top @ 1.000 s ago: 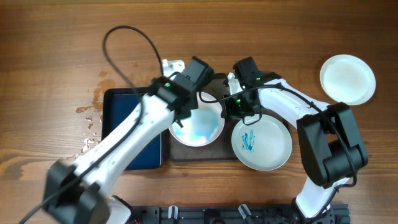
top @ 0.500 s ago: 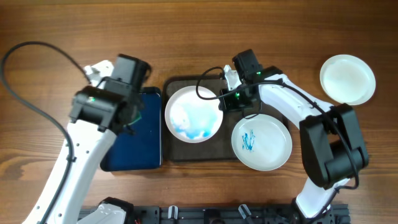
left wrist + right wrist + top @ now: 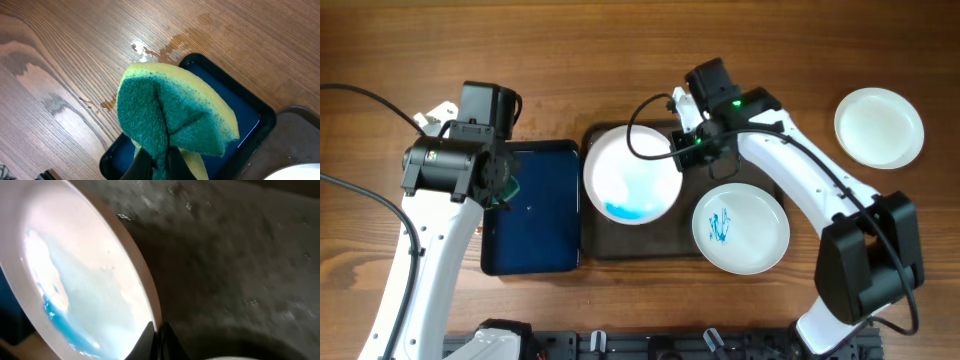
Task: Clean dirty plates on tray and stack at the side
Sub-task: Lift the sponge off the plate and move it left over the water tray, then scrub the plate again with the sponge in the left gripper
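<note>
Change: left fingers (image 3: 142, 167), clamped on the sponge (image 3: 170, 120), have swung off the smeared plate (image 3: 632, 175) to the blue tray (image 3: 535, 225) bench-left, while right fingers (image 3: 146, 345) pinch that plate's rim, holding it up above the grey-brown tray (image 3: 670, 243), left half; scrubbing probably not done yet, stacking pending.

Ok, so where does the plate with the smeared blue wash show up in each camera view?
Overhead: the smeared plate sits at centre, over the left part of the grey-brown tray, its right rim at the right gripper.
Left wrist: only a white sliver in the bottom right corner.
Right wrist: it fills the left side, rim pinched in the gripper.
Shared landmark: the grey-brown tray.
</note>
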### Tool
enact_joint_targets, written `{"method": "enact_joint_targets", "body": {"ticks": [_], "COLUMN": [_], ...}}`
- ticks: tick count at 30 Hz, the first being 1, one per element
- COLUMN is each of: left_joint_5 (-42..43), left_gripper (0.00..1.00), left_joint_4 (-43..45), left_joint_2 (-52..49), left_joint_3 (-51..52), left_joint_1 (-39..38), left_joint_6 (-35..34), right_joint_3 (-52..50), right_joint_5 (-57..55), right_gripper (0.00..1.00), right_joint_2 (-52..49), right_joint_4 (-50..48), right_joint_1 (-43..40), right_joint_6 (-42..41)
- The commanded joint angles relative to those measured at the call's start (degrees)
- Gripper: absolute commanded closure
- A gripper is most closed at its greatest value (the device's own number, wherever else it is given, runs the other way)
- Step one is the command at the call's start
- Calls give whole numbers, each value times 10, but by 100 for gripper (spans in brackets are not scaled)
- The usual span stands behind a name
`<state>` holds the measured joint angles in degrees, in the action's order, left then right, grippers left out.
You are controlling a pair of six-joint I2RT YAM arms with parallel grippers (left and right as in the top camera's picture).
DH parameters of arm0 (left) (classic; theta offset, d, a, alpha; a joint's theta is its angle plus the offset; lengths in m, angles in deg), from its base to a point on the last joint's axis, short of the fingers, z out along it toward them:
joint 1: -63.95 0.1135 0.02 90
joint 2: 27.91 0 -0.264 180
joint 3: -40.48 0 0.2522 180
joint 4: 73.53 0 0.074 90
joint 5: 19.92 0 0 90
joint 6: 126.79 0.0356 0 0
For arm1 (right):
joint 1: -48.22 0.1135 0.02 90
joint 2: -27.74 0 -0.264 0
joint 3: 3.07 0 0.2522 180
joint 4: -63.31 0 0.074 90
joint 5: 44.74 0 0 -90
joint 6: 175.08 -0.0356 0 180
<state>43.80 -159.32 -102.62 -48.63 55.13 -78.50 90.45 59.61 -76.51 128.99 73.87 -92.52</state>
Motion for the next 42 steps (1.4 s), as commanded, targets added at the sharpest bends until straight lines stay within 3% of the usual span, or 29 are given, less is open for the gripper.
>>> {"method": "enact_joint_targets", "body": {"ticks": [1,15,18,24,28,35,42], "left_joint_5": [0,12,92,336,419,432,401], "left_gripper": [96,96,96,96,96,96,96], "left_joint_4": [5,17,40,117,166,249,300], "left_joint_2": [5,4,2,-32,-69,-150,-208], "left_joint_3": [-12,-12,-12,-11,-11,-11,-11], "left_joint_1": [5,5,5,-11,-50,-170,-243], "left_joint_6": [-7,-7,32,128,170,234,233], "right_joint_3": [36,63,63,63,63,63,63], "right_joint_5": [-94,-92,-92,-90,-59,-37,-11], "right_gripper": [95,96,95,95,96,95,95], "right_joint_2": [14,14,14,14,14,14,14], "right_joint_4": [36,43,41,35,29,28,28], "right_joint_1": [1,1,1,1,0,0,0], "right_joint_6": [-1,2,6,6,6,6,7]}}
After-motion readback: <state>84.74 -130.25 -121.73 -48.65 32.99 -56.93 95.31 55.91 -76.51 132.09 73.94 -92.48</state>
